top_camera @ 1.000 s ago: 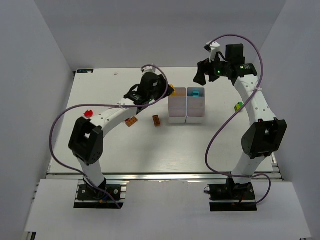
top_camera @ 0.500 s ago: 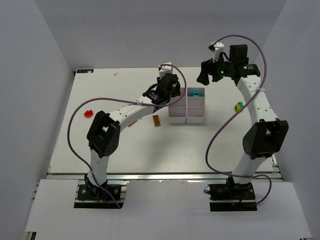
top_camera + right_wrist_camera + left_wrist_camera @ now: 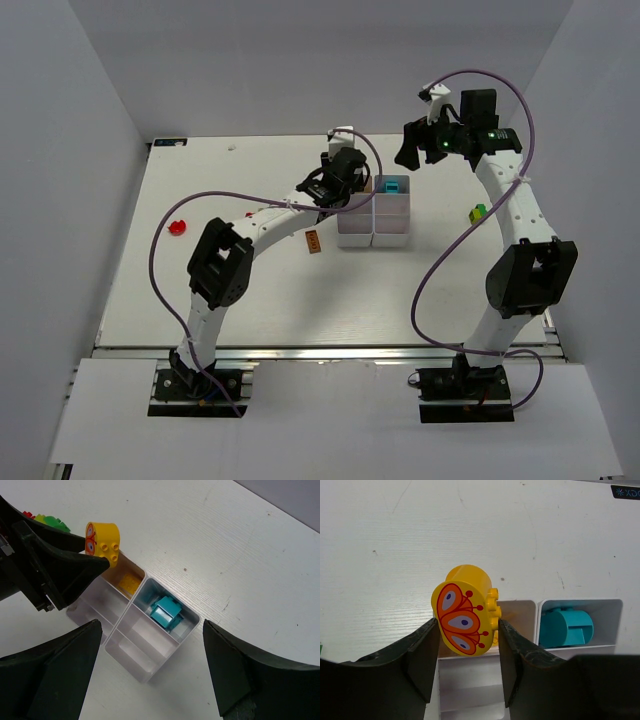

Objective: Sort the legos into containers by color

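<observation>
My left gripper (image 3: 468,628) is shut on a yellow lego (image 3: 465,611) with an orange butterfly print, held just above the far-left compartment of the white containers tray (image 3: 619,625). In the right wrist view a yellow piece (image 3: 129,583) lies in that compartment, and a teal lego (image 3: 165,613) fills the one beside it. From the top view the left gripper (image 3: 350,184) hovers at the tray's (image 3: 390,236) far left corner. My right gripper (image 3: 152,625) hangs high over the tray, open and holding nothing. The other compartments look bare.
An orange-brown lego (image 3: 313,241) lies left of the tray, a red one (image 3: 179,226) far left, and a green-yellow one (image 3: 480,212) to the right near the right arm. Green (image 3: 53,523) and red (image 3: 27,515) pieces show beyond the left gripper.
The left arm swung right with the yellow lego, from left of the tray to over its far-left compartment. The right arm barely moved.
</observation>
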